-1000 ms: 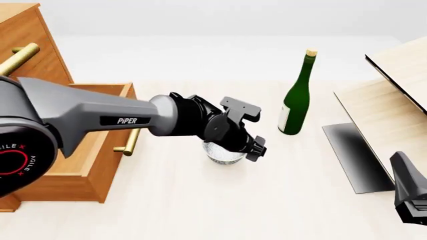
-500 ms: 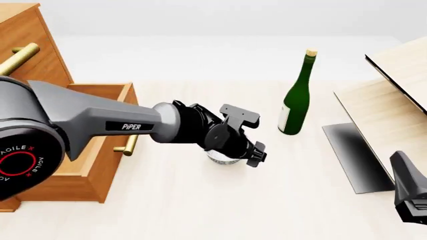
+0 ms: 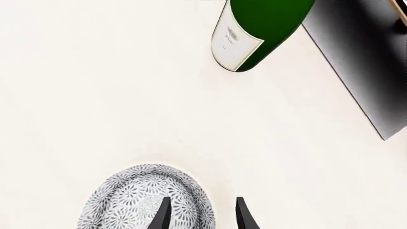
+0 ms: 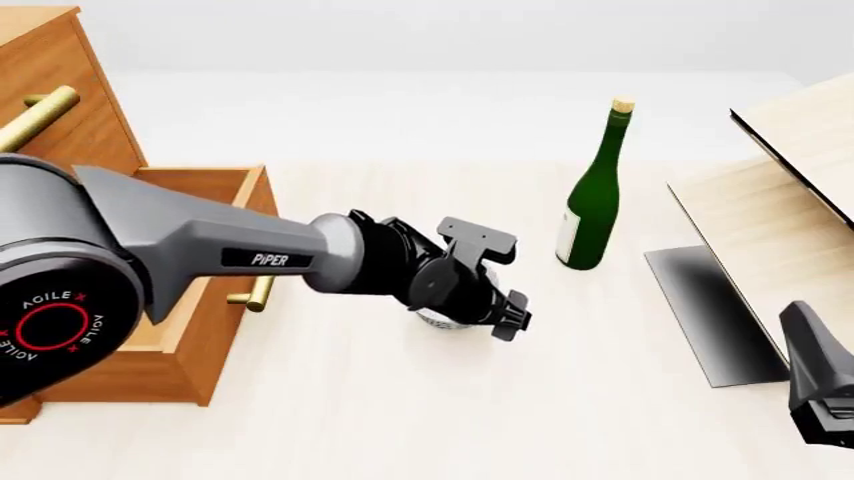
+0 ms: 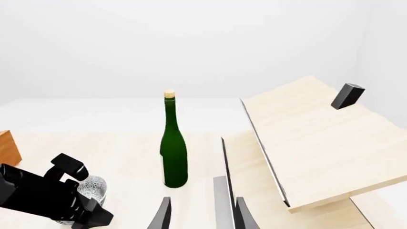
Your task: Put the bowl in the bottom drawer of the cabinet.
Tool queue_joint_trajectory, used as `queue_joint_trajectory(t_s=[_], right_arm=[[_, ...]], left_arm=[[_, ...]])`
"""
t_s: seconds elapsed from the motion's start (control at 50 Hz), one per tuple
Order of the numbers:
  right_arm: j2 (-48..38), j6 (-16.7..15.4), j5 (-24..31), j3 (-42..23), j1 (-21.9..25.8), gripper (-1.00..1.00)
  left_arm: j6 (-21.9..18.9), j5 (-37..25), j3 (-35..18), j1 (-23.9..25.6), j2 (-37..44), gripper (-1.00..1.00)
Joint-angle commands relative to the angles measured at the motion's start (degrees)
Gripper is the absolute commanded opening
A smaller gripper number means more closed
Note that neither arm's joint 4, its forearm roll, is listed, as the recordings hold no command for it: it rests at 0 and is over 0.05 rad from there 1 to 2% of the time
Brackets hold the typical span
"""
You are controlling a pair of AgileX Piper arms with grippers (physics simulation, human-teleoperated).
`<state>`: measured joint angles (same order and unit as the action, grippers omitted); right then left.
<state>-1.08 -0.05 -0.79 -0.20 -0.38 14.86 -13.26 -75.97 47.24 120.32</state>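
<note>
Nearest the camera in the front view, the right hand (image 4: 821, 400) shows only as a dark casing at the lower right corner; in its own wrist view its two fingertips (image 5: 163, 215) stand apart with nothing between them. The left hand (image 3: 200, 214) reaches from the left over the middle of the pale surface (image 4: 561, 380), its fingers parted a little: one fingertip (image 3: 163, 214) lies over the bowl's inside, the other just outside its rim, so they straddle the wall, though whether they grip it I cannot tell. The bowl (image 3: 147, 200), white with a fine speckled pattern, sits on the surface under that hand. To the left, the bottom drawer (image 4: 200, 330) stands pulled open from the cabinet (image 4: 54, 90). Farther back, right of the bowl, a green wine bottle (image 4: 594, 195) stands upright. Beyond it on the right is a pale wooden structure (image 4: 787, 200) with a dark panel (image 4: 707, 310).
</note>
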Motion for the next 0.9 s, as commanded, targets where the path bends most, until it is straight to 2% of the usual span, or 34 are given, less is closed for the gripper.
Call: queue_joint_trajectory(t_s=[0.02, 0.64, 0.66, 0.9], right_arm=[[-0.03, 0.01, -0.03, 0.0, 0.01, 1.0], [-0.03, -0.01, -0.03, 0.0, 0.0, 1.0], [-0.05, 0.0, -0.04, 0.0, 0.01, 1.0], [-0.02, -0.01, -0.02, 0.0, 0.0, 1.0]], left_arm=[[0.84, 1.71, 1.49, 0.55, 0.71, 1.0], [1.3, 2.27, 1.38, 0.84, 1.35, 1.0], [1.11, 2.2, 1.35, 0.86, 1.36, -1.0], [0.33, 2.2, 1.28, 0.85, 1.1, -1.0]])
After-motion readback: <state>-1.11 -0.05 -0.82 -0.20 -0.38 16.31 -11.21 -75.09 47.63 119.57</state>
